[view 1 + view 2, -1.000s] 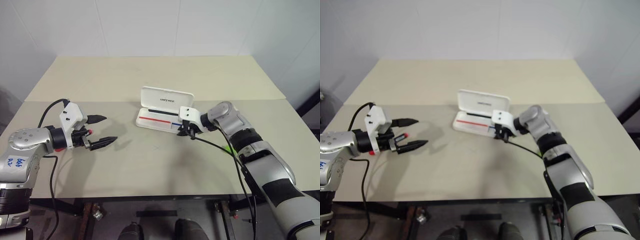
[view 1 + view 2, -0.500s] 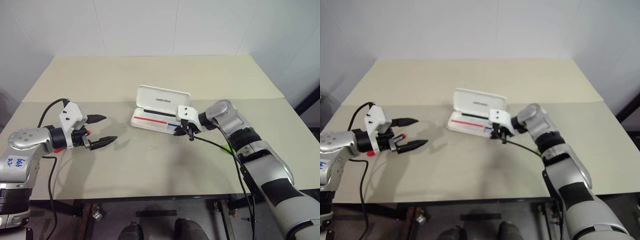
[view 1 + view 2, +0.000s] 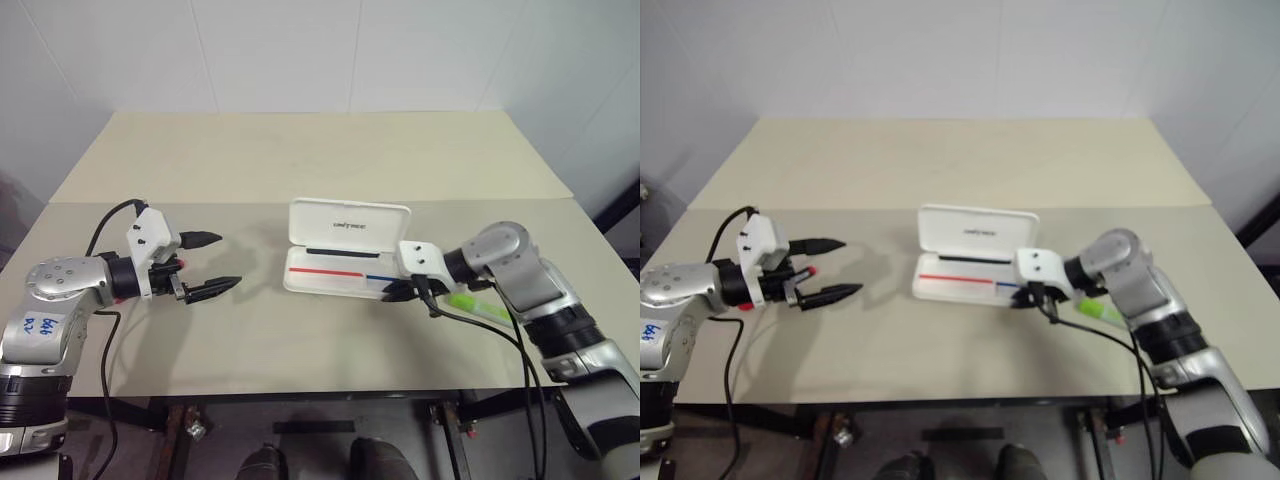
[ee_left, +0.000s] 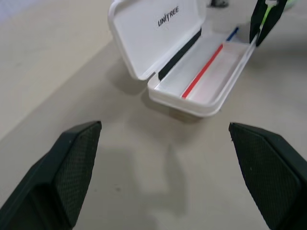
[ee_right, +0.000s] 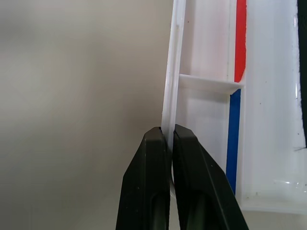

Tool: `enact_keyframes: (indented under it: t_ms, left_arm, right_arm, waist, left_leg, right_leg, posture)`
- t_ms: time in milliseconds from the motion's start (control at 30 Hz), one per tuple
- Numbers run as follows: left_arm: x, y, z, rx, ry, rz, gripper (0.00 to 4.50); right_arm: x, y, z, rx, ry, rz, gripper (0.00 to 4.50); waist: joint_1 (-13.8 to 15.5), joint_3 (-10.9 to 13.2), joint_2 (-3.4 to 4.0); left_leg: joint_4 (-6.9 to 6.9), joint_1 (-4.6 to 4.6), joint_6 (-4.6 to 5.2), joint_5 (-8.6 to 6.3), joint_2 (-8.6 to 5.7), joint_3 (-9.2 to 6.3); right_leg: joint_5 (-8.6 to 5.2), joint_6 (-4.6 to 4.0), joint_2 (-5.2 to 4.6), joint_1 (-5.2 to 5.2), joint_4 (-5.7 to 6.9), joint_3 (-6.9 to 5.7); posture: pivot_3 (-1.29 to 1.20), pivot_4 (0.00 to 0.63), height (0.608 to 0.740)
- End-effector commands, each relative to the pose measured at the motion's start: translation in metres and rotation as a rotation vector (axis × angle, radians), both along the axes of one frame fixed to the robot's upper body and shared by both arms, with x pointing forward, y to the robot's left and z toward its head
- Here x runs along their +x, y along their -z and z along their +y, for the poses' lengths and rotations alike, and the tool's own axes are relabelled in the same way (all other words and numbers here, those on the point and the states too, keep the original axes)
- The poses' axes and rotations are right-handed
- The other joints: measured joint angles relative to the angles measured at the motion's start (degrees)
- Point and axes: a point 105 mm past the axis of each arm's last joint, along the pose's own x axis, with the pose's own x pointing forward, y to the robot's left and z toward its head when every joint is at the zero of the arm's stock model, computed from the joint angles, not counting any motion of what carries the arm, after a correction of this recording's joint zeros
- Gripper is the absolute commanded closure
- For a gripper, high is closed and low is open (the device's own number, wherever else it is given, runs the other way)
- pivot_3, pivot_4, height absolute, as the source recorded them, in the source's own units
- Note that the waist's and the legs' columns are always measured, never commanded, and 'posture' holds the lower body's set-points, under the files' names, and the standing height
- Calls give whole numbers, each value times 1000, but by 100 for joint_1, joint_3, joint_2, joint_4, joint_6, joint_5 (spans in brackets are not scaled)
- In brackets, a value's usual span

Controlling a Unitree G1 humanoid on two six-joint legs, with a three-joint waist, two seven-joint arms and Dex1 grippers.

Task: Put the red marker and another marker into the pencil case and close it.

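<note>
My right gripper (image 3: 392,293) is pinched tight on the near wall of the pencil case (image 3: 335,278), at the tray's right end. In the right wrist view my two black fingers (image 5: 149,187) clamp the thin white rim between them, one outside the tray and one inside. The case sits open near the middle of the table (image 3: 300,150), its lid standing up on the far side with the dark lettering facing me. Along the tray floor run a thin red line (image 3: 329,271) on the left and a thin blue line (image 3: 381,279) on the right, parted by a small divider. A dark strip lies along the hinge side.

My left gripper (image 3: 214,262) hangs over the left part of the table, well apart from the case and pointing toward it. Its jaws stand wide apart with nothing between them. A red marker (image 3: 176,264) lies on the table just beside that gripper; I see only its red tip, back near the base of the fingers.

The green marker (image 3: 472,303) lies on the table to the right of the case, just beside my right wrist and partly hidden behind it.
</note>
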Motion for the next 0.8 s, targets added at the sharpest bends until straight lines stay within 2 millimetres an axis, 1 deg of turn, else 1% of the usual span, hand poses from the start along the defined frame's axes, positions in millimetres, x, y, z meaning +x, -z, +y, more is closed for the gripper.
enact_keyframes:
  t_ms: [33, 167, 267, 367, 567, 800]
  left_arm:
    - [-7, 1, -5, 1, 43, -4, 0]
    - [-18, 13, -8, 12, 88, 43, 0]
    - [-23, 21, -6, 49, 101, 58, 0]
    - [-28, 18, -2, 43, 114, 56, 0]
    - [-31, 12, 4, 52, 129, 41, 0]
    - [-28, 9, 1, 45, 142, 25, 0]
  right_arm:
    - [-4, -12, 0, 21, -12, -60, 4479]
    - [-8, 0, -4, -10, -24, -68, 4479]
    - [-10, 9, -7, -22, -31, -69, 4479]
    - [-8, 14, -8, -25, -37, -72, 4479]
    - [-6, 17, -9, -31, -54, -73, 4479]
    - [-1, 15, -6, -33, -64, -93, 4479]
  waist:
    - [4, 0, 0]
    - [17, 0, -1]
    - [21, 1, -2]
    - [21, 1, -2]
    - [20, 1, -2]
    - [12, 0, -2]
  left_leg:
    - [0, 3, -2, 1, 0, 0]
    - [4, 6, -3, 3, 2, 0]
    - [4, 5, 0, 2, 11, -1]
    - [6, 5, 2, 3, 9, -1]
    - [7, 5, 2, 3, 9, -1]
    - [13, 6, 2, 3, 8, -1]
  right_leg:
    - [-2, -3, 0, 0, -2, 1]
    - [-3, -5, -2, 1, 1, 0]
    - [-3, -5, -9, 2, -1, 0]
    - [-3, -5, -12, 3, -1, 0]
    - [-3, -5, -11, 3, -1, -1]
    - [-3, -5, -10, 4, 5, -1]
  posture:
    - [0, 150, 740]
    - [0, 150, 740]
    - [0, 150, 740]
    - [0, 150, 740]
    - [0, 150, 740]
    - [0, 150, 740]
